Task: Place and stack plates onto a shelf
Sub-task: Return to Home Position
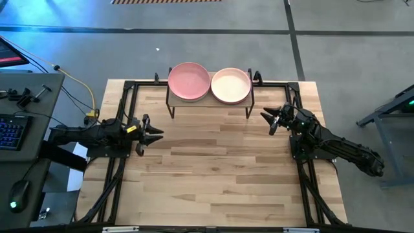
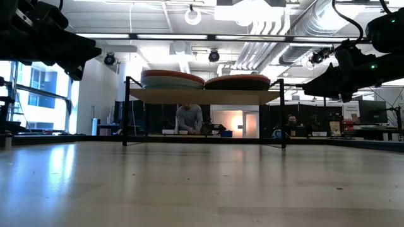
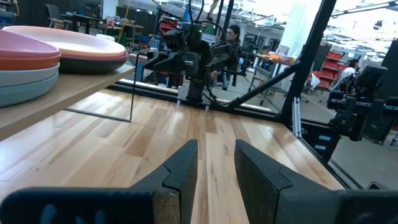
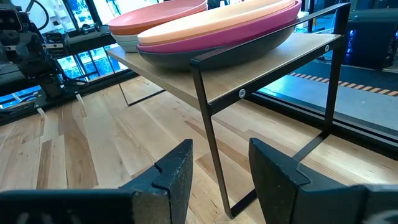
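The shelf stands on thin black legs near the table's far edge. It carries two plate stacks side by side. The left stack has a pink plate on top, with orange and pale mint ones below it. The right stack has a cream plate on top, over magenta and dark grey ones. My left gripper hovers open above the table, left of the shelf and nearer than it. My right gripper hovers open just off the shelf's right near leg.
A black metal frame runs along the table's left, right and far edges. The wooden tabletop stretches bare between the arms and toward the near edge. A desk with a keyboard stands left of the table. People sit in the room behind.
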